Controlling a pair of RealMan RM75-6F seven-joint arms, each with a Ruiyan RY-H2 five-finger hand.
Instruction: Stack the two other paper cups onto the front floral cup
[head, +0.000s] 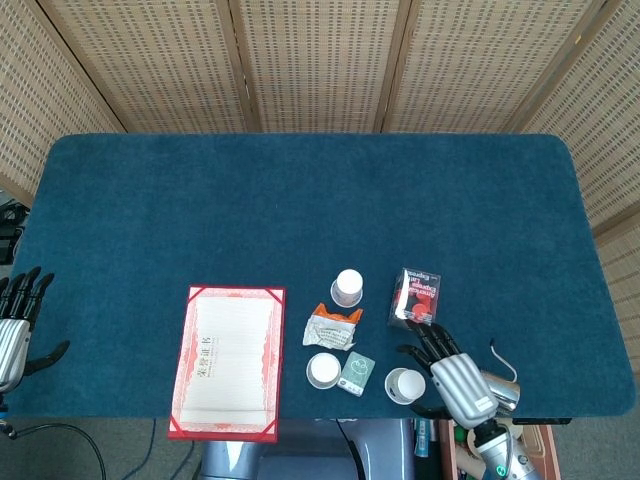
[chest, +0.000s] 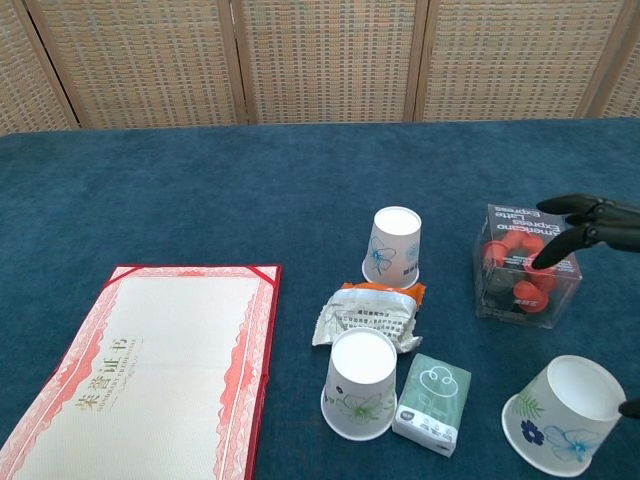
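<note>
Three floral paper cups stand upside down on the blue table. One is at the back (head: 347, 286) (chest: 395, 245), one at the front left (head: 323, 370) (chest: 361, 385) and one at the front right (head: 405, 385) (chest: 568, 415). My right hand (head: 455, 375) is open with its fingers spread, just right of the front right cup and holding nothing. In the chest view its fingertips (chest: 590, 225) hover over the clear box's right side. My left hand (head: 15, 325) is open at the table's far left edge, well away from the cups.
A clear box of red items (head: 417, 297) (chest: 525, 265) sits behind the front right cup. A crumpled snack packet (head: 330, 328) (chest: 368, 315) and a green tissue pack (head: 356, 373) (chest: 433, 398) lie between the cups. A red-bordered certificate (head: 228, 360) (chest: 140, 380) lies to the left.
</note>
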